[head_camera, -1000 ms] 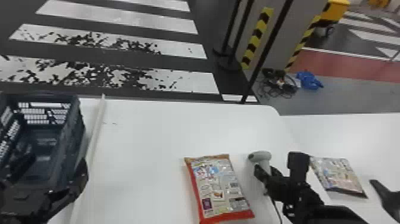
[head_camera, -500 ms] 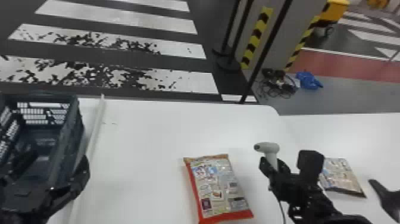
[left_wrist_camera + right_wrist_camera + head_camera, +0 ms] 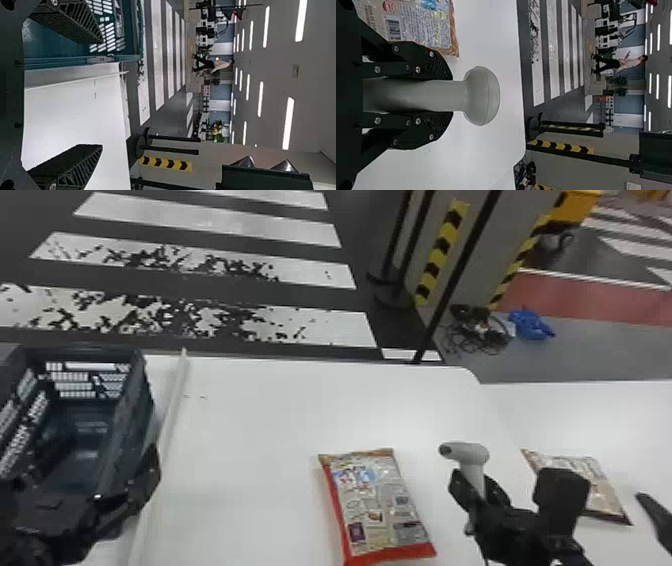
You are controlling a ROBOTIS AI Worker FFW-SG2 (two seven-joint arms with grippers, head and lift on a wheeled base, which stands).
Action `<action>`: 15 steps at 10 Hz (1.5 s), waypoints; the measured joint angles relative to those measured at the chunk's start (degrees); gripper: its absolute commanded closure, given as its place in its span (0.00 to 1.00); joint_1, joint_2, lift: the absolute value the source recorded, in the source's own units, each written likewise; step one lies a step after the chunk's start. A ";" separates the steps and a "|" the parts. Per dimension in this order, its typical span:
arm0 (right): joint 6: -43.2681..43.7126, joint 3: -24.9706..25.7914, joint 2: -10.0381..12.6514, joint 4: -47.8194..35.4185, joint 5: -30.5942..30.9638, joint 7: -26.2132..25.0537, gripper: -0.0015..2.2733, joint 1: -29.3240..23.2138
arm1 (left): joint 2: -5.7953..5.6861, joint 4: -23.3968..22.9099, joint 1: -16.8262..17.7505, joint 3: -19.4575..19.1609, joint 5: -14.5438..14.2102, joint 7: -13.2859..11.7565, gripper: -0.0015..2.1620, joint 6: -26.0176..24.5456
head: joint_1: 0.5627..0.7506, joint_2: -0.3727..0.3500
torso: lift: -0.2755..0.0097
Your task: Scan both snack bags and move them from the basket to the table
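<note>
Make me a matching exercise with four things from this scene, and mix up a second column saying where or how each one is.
Things:
1. Scanner
2. Basket
3. Red-edged snack bag
4. Left gripper

Places and states:
A. Flat on the table, between basket and scanner
B. Held in the right gripper
C. Open, beside the basket
D. Dark, with slotted sides

Pairs: 1-B, 2-D, 3-A, 4-C

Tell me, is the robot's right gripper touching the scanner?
Touching. The right wrist view shows the right gripper closed on the scanner, a finger against each side of its handle.
</note>
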State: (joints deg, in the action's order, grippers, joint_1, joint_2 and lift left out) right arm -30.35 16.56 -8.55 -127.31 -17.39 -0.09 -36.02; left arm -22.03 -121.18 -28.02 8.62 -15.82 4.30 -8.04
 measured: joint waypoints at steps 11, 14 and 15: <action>1.05 -3.77 0.64 -5.05 -4.99 1.10 0.99 -10.87 | 0.64 -0.46 -0.41 -0.78 -0.25 0.27 0.03 -0.01 | 0.70 0.28 | 0.62; 3.45 -5.03 0.63 -3.21 -4.90 1.33 0.99 -10.95 | 0.88 -1.29 -1.16 -1.06 -0.19 0.35 0.03 0.00 | 0.70 0.30 | 0.62; 4.55 -5.48 0.58 -2.14 -4.84 1.32 0.99 -10.57 | 0.93 -1.50 -1.38 -1.06 -0.18 0.39 0.03 0.00 | 0.70 0.30 | 0.62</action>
State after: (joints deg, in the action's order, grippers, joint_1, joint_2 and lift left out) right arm -25.80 11.08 -7.96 -129.45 -22.23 1.24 -46.58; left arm -21.09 -122.68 -29.40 7.56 -16.00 4.69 -8.05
